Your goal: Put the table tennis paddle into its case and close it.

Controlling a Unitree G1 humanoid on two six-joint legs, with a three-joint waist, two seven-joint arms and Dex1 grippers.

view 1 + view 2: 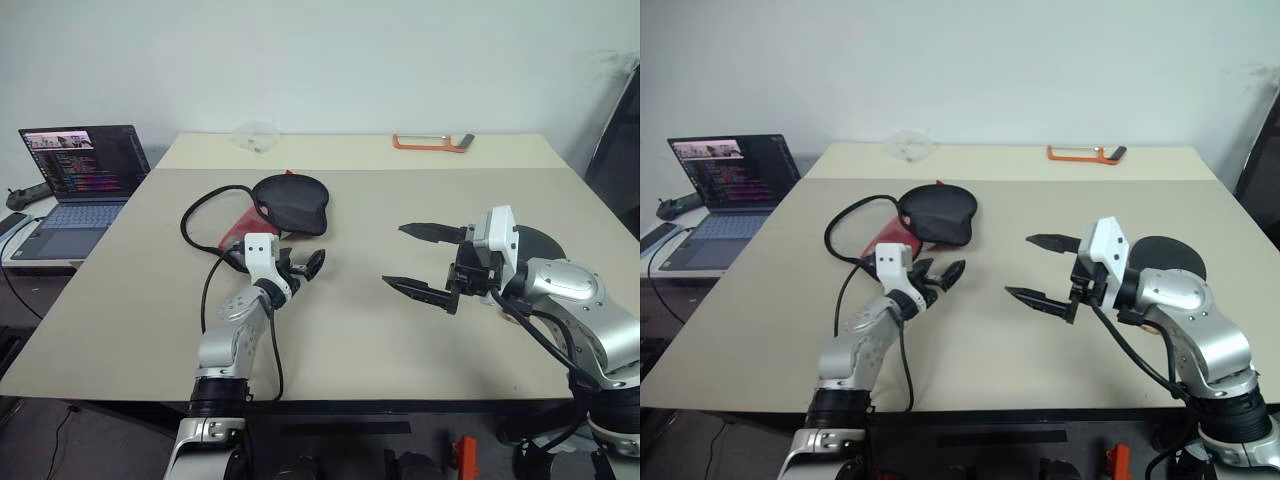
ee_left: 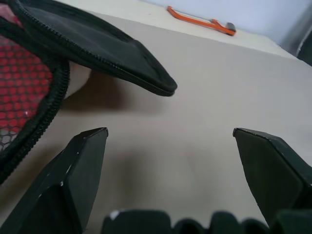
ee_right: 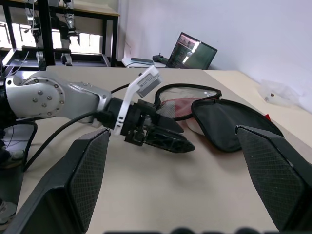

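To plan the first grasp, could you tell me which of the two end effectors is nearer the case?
The left end effector, open just in front of the case; the right end effector hovers farther off, nearer the table tennis paddle.

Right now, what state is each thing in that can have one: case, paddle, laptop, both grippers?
case: unzipped, black flap lifted, lying on the table.
table tennis paddle: flat on the table behind the right arm, not in the case.
laptop: lid up, screen lit.
left gripper: open, empty, near the case.
right gripper: open wide, empty.
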